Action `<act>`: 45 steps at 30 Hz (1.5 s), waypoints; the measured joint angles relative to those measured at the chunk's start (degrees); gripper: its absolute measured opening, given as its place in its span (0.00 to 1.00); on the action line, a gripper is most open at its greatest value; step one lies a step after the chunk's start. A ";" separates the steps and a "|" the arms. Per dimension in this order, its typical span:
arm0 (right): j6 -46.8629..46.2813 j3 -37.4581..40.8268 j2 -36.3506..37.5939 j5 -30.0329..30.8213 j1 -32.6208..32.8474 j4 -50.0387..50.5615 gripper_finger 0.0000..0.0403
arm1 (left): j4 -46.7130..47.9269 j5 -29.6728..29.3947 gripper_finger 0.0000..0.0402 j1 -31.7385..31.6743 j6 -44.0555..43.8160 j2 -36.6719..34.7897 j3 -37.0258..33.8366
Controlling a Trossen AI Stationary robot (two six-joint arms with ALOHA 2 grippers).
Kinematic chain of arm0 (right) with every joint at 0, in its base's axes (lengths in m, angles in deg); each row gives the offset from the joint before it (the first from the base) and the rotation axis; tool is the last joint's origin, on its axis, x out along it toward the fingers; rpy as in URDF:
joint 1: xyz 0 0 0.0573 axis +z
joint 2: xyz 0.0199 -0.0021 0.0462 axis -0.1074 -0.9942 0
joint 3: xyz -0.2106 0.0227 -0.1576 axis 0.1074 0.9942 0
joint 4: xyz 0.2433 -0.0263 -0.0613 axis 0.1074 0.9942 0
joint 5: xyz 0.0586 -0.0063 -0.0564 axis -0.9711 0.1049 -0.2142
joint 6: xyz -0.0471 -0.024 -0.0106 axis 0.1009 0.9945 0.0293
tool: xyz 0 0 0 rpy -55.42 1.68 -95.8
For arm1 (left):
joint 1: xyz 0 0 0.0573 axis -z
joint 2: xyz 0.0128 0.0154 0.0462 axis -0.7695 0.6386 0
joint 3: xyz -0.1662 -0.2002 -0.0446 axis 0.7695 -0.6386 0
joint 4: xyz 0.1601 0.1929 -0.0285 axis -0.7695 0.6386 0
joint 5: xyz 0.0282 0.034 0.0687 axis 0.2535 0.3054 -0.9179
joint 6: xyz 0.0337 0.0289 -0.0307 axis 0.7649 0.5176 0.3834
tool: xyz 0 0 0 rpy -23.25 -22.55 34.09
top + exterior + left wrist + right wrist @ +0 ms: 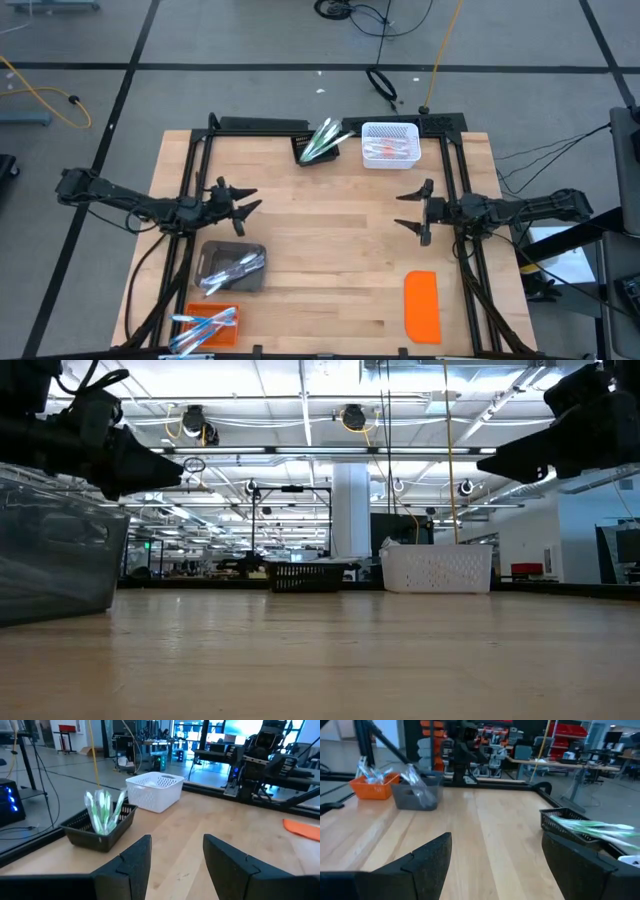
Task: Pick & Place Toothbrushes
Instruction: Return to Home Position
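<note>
My left gripper (pixel 245 205) and right gripper (pixel 405 210) hang at mid-frame, fingers apart, empty. The toothbrushes (pixel 325 140) lie in bins (pixel 389 127) at top centre and lower left. I judge them light, stiff, slippery, and best gripped mid-handle.

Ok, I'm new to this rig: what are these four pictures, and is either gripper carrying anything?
This is a two-armed robot at a wooden table. One picture looks straight down, one looks level across the tabletop, and one looks out from each wrist. The left gripper and right gripper hang open and empty above the table. Toothbrushes lie in a black bin, a white bin, a grey bin and an orange bin. A flat orange lid lies alone near the right arm.
</note>
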 joint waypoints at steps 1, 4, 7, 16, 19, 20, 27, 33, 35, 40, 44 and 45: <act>-0.01 -0.02 0.38 -0.60 -0.01 0.64 0.74 | 0.07 -0.25 0.45 0.00 0.23 -0.56 -0.46; 0.00 0.00 1.21 -1.33 0.00 3.52 0.74 | 1.82 -1.14 0.45 0.00 0.09 -1.26 -0.91; -0.92 0.54 1.73 -1.15 -0.04 3.04 0.74 | 2.11 -1.10 0.45 0.00 -0.02 -1.41 -0.87; -1.11 4.35 1.82 -1.15 -0.07 0.42 0.74 | 4.34 -1.07 0.45 0.00 -1.26 -1.26 -0.84; -1.12 4.46 1.84 -1.15 -0.07 0.44 0.74 | 4.32 -1.04 0.45 0.00 -3.22 -1.26 -0.82; -1.12 4.46 1.82 -1.15 -0.07 0.42 0.74 | 4.32 -1.04 0.45 0.00 -3.33 -1.26 -0.82; -1.10 4.57 1.82 -1.15 -0.07 0.44 0.74 | 4.32 -1.01 0.45 0.00 -2.98 -1.26 -0.82; -1.11 4.63 2.28 -1.19 -0.07 0.48 0.74 | 4.32 -0.97 0.45 0.00 -2.94 -1.26 -0.80; -1.11 4.65 4.16 -1.38 -0.76 0.97 0.74 | 4.32 -0.95 0.45 0.00 -2.94 -1.26 -0.80; -1.12 6.40 14.18 -1.17 -3.89 0.22 0.74 | 4.32 -0.91 0.45 0.00 -2.94 -1.26 -0.79; -1.10 6.60 15.30 -1.14 -6.39 -2.08 0.74 | 4.28 -0.90 0.45 0.00 -2.89 -1.20 -0.71; -1.13 6.60 15.37 -1.17 -7.02 -3.51 0.74 | 4.28 -0.90 0.45 0.00 -2.87 -1.18 -0.71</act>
